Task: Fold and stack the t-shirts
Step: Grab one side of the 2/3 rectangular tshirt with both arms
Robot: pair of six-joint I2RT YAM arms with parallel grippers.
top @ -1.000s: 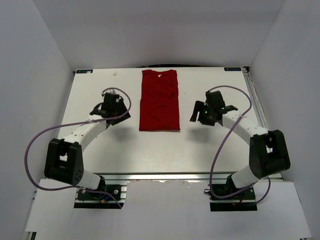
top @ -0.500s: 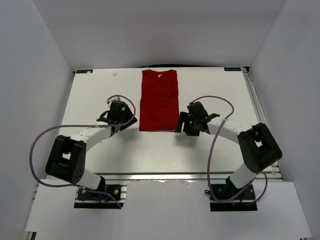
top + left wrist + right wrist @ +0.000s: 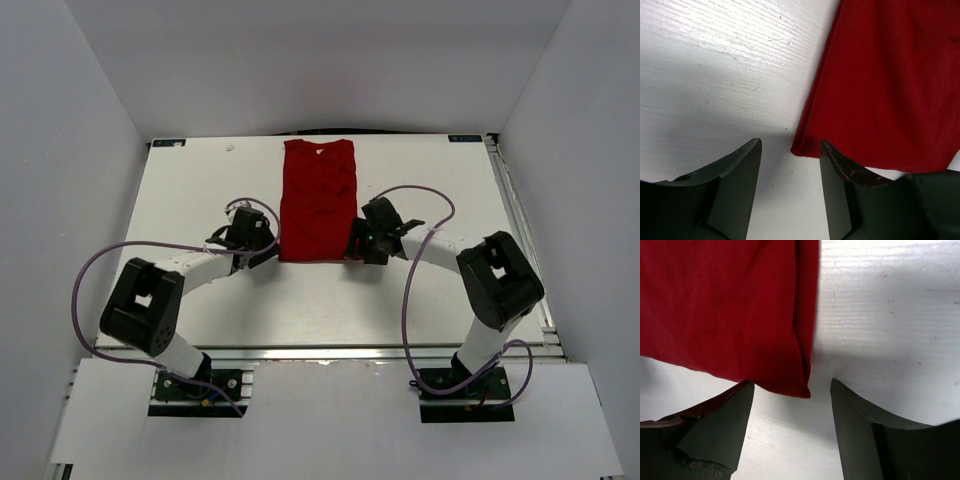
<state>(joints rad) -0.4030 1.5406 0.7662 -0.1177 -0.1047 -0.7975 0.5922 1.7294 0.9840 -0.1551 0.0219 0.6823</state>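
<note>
The red t-shirt (image 3: 318, 200) lies flat on the white table as a long rectangle, folded lengthwise, collar at the far end. My left gripper (image 3: 268, 250) is open at the shirt's near left corner. In the left wrist view the corner (image 3: 802, 148) lies just ahead of the gap between my fingers (image 3: 790, 192). My right gripper (image 3: 353, 248) is open at the near right corner. In the right wrist view that corner (image 3: 800, 387) lies just ahead of the gap between its open fingers (image 3: 792, 432). Neither holds cloth.
White walls enclose the table (image 3: 180, 200) on three sides. Purple cables loop over both arms. The table's near edge meets an aluminium rail (image 3: 320, 352).
Both grippers have moved inward from the sides to the near corners of the shirt. The shirt has not moved.
</note>
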